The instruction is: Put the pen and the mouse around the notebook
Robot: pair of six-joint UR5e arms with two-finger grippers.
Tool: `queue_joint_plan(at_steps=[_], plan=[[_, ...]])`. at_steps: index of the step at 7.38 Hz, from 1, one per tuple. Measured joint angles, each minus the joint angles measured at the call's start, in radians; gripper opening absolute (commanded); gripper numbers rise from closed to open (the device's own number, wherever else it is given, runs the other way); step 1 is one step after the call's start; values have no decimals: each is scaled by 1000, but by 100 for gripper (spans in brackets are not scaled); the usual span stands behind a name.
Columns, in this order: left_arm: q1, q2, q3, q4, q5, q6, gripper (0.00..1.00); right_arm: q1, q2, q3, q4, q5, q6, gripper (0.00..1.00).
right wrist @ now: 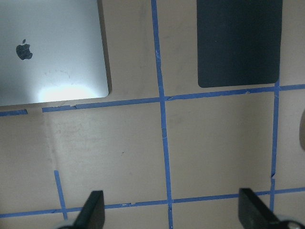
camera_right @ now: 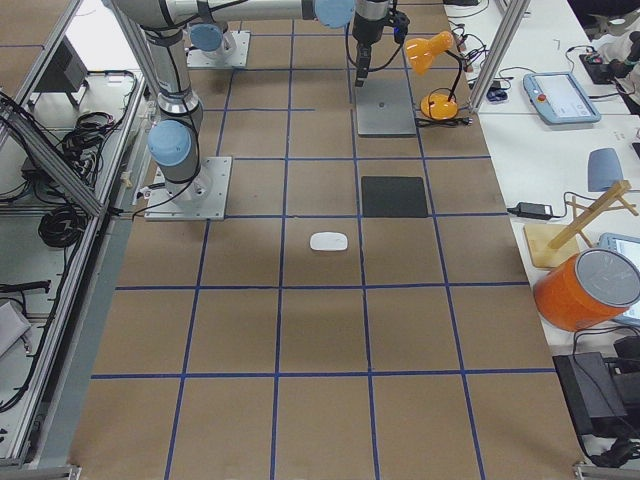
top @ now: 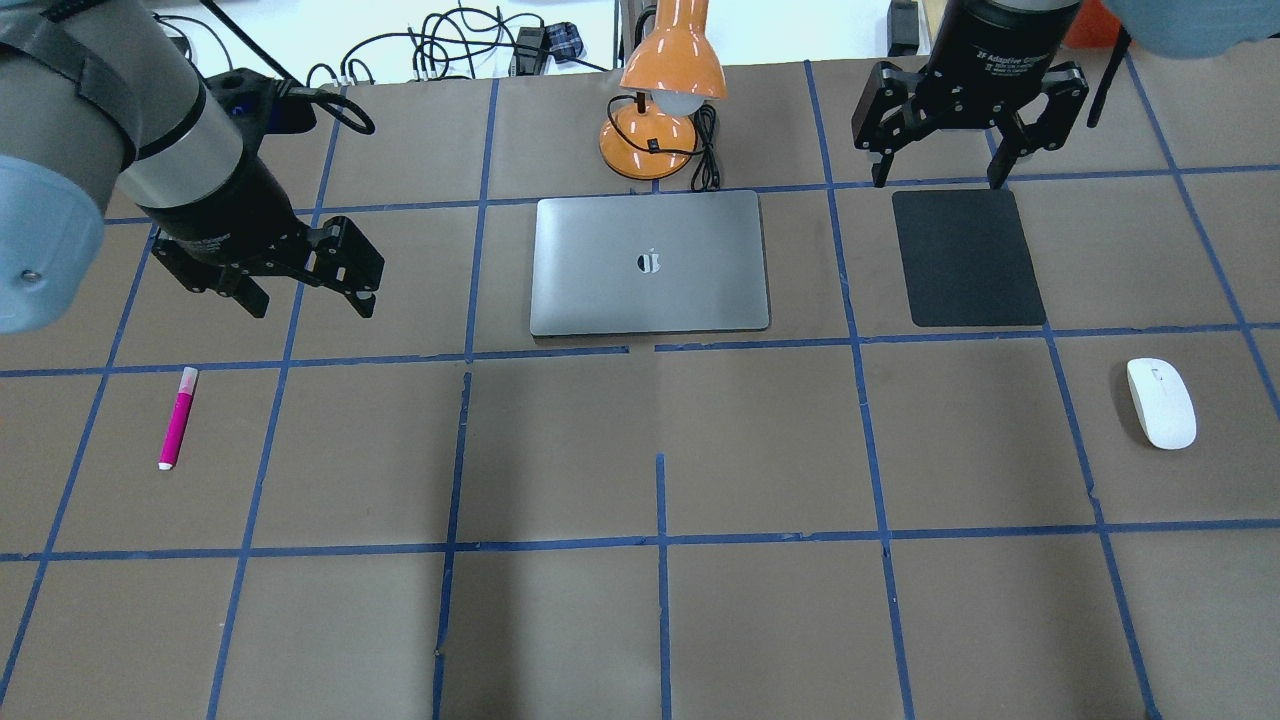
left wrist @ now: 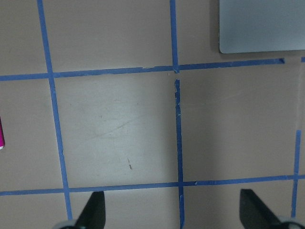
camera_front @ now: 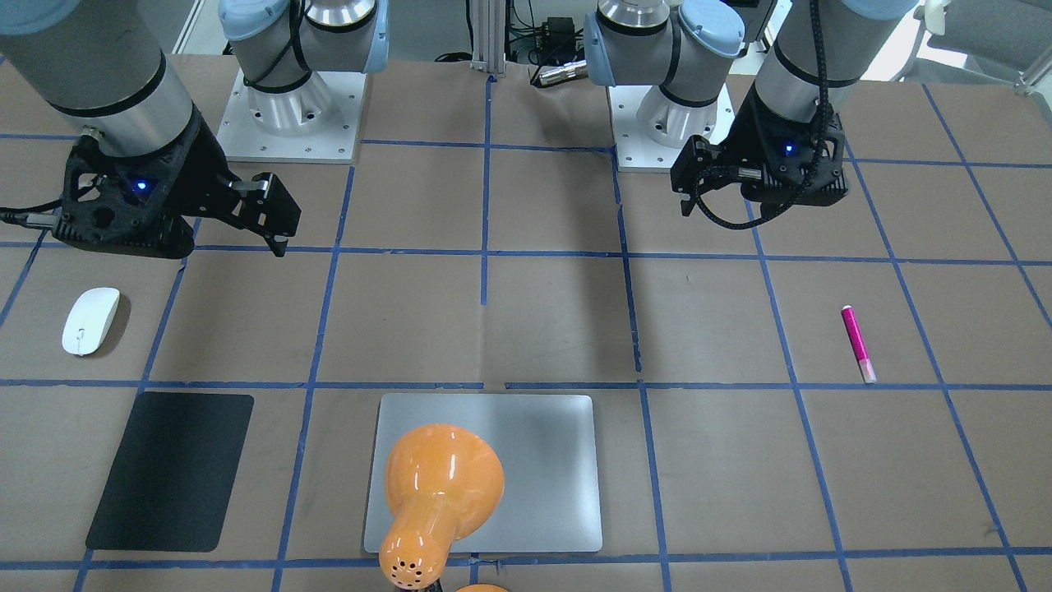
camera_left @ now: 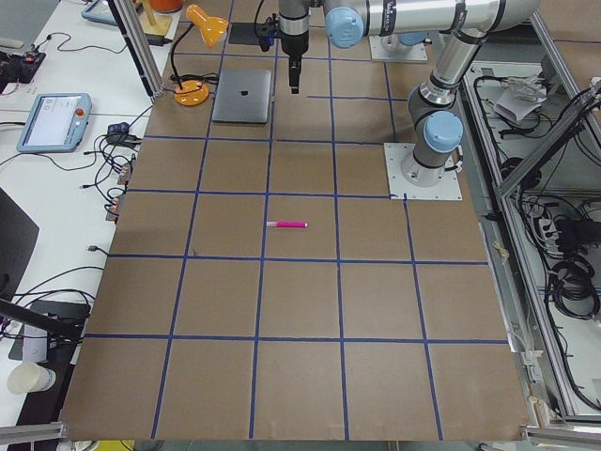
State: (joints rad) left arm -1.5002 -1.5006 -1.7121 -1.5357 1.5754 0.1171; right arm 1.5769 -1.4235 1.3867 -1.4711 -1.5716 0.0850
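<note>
The magenta pen (top: 178, 418) lies on the table's left part, also visible as the pen (camera_front: 857, 344) and as a sliver of the pen (left wrist: 1, 133). The white mouse (top: 1160, 402) rests far right; the same mouse (camera_front: 90, 321) is seen from across the table. The silver notebook (top: 650, 262) lies shut at the far centre, its corner showing as the notebook (left wrist: 262, 24) and the notebook (right wrist: 47, 47). My left gripper (top: 310, 303) hovers open between pen and notebook, empty. My right gripper (top: 938, 180) hangs open over bare table, nearer me than the black mat, holding nothing.
An orange desk lamp (top: 672, 60) stands behind the notebook, and its shade (camera_front: 440, 485) overhangs the lid. A black mat (top: 967, 258) lies right of the notebook, between it and the mouse. Blue tape lines grid the brown table (top: 650, 600).
</note>
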Motion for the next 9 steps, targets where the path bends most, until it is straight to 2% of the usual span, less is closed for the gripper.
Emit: queue_joint_plan(at_steps=[9], plan=[[19, 6, -2, -11, 5, -1, 100, 0, 0, 1, -2, 1, 0, 100]])
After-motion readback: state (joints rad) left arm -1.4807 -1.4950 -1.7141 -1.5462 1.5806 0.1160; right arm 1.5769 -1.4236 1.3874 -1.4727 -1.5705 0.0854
